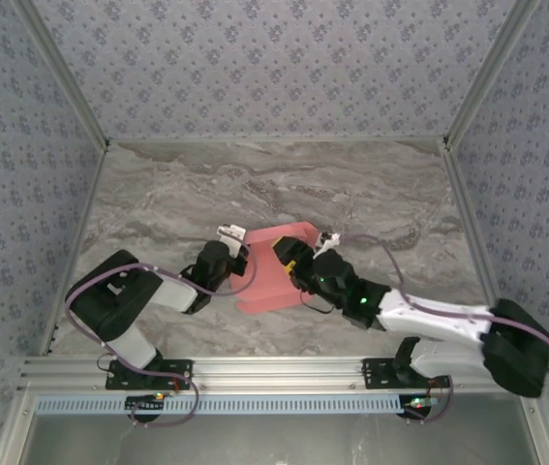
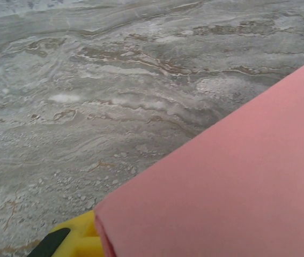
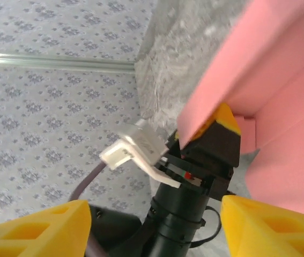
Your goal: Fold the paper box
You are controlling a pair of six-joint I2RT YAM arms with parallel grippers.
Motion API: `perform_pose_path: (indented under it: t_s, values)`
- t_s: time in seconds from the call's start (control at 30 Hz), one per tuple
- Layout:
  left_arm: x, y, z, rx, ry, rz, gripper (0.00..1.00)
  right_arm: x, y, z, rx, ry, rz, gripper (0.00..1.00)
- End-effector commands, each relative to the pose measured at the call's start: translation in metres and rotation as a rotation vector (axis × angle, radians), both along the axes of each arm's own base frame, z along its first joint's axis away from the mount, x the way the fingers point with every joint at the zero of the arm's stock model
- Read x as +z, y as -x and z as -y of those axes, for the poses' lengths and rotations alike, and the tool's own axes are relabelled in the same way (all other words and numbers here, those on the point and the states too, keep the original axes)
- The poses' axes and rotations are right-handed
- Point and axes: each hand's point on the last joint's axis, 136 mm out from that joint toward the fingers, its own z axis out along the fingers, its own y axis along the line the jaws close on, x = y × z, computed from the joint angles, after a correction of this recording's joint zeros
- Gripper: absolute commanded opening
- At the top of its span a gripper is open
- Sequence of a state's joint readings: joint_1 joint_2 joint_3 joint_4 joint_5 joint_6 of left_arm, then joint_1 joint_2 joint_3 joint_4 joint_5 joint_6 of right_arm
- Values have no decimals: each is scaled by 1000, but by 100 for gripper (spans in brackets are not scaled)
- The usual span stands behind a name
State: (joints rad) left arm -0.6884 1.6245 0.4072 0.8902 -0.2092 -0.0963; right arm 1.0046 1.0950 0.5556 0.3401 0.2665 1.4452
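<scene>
Now the box [image 1: 274, 279] sits between both grippers. The right gripper [image 3: 154, 227] is spread wide, with card just ahead-right of it. The left gripper [image 1: 240, 250] touches the box; whether clamped, I cannot tell. Close squarely on one wall before creasing.

My right gripper [image 3: 154, 233] has its fingers [image 3: 269, 227] spread wide, empty. Ahead between them I see the left gripper [image 3: 212, 147], yellow tip touching the paper box [image 3: 280, 80] up-right. Counter [image 3: 178, 59] beyond, patterned wall [image 3: 44, 107] to the left.
</scene>
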Motion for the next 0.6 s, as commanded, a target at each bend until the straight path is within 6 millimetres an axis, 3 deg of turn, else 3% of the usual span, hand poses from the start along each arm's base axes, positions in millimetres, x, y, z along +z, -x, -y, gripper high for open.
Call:
perform_pose_path:
  t_s: [0.0,0.1,0.2,0.33,0.47,0.57]
  values:
    - [17,2,16,-124,34,6,4,-20,-1,57,15,484,111,70]
    - [21,6,21,-192,23,2,4,-9,-14,81,143,667,235,69]
    - [28,14,31,-292,15,7,5,-8,-24,103,298,920,248,70]
    - [31,18,47,-409,-3,42,7,-9,-32,106,564,1178,273,71]
    - [19,18,59,-508,-18,60,8,-17,-48,87,717,1171,357,72]
    - [14,16,66,-553,-25,104,9,-28,-62,74,809,1005,360,71]
